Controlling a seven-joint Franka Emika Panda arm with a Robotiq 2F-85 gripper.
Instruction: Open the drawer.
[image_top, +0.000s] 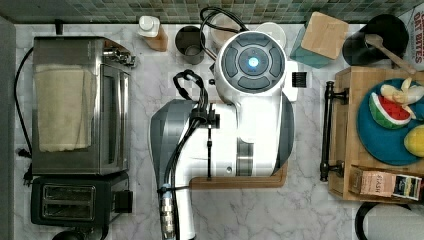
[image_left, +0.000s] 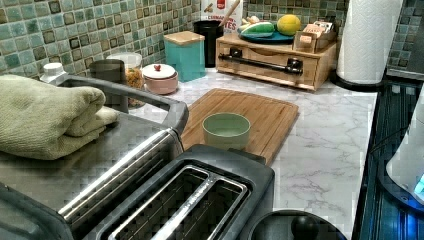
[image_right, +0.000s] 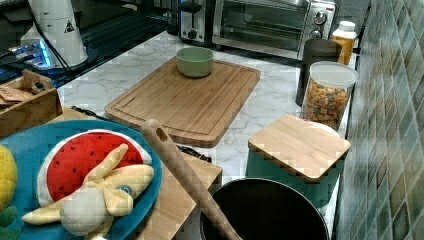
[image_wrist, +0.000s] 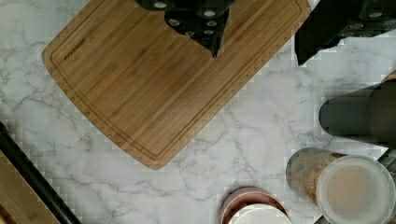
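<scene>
One drawer: a light-wood drawer (image_left: 270, 70) sits shut, its front flush with its wooden case, at the far end of the counter in the left view and at the top view's right edge.
One handle: a long black bar handle (image_left: 260, 63) lies across the drawer front, held off it by two posts.
One arm, mine: my white arm (image_top: 250, 100) hangs over the middle of the counter in the top view, well apart from the drawer.
My gripper (image_wrist: 257, 58): the two dark fingers stand apart, board and marble showing between them, holding nothing.
One each: cutting board (image_left: 250, 117), green bowl (image_left: 226, 130) on the board, teal box (image_left: 185, 55) with a wooden lid, toaster oven (image_top: 75, 105), toaster (image_top: 70, 200), paper towel roll (image_left: 367, 37).
One plate: a blue plate (image_top: 382, 140) on top of the drawer's case carries toy fruit.
Drawer's facing: its front faces the top view's left, toward my arm.
Long axis: the bar and the drawer front run up and down in the top view, side to side in the left view.
Surface: white marble counter (image_left: 325, 150) with grey veins.
Room: a kitchen corner with a green mosaic tile wall (image_left: 75, 30) behind the counter.
</scene>
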